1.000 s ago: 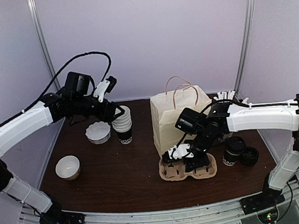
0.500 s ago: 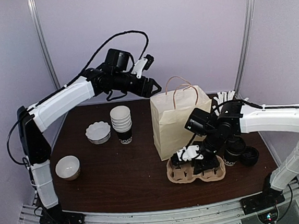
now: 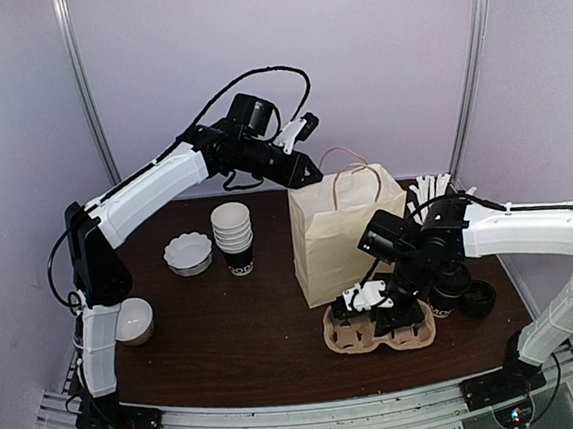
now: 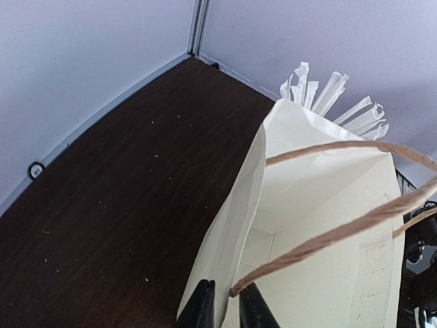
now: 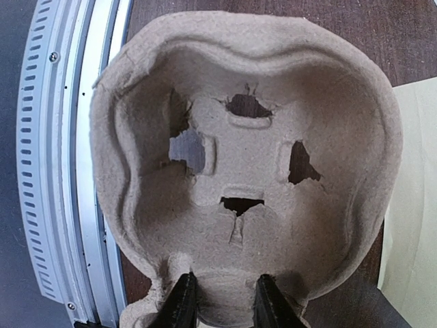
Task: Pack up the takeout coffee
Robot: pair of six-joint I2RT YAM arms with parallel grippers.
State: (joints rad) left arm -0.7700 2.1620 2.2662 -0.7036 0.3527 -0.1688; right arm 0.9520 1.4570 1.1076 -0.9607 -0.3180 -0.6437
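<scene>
left fingers [image 4: 203, 307] sit narrow, pinching the bag [image 4: 314, 205] at its rim; right fingers [image 5: 183, 301] clamp the cup tray [image 5: 252, 137] in front of the bag; the coffee [image 3: 453, 285] stands right of the bag, outside the tray; a hard pull could tear the paper or tip the bag; the right arm half hides the coffee

Soft, even, bright light with faint shadows on the table [image 3: 267, 337]; the overhead view seems slightly soft.
</scene>
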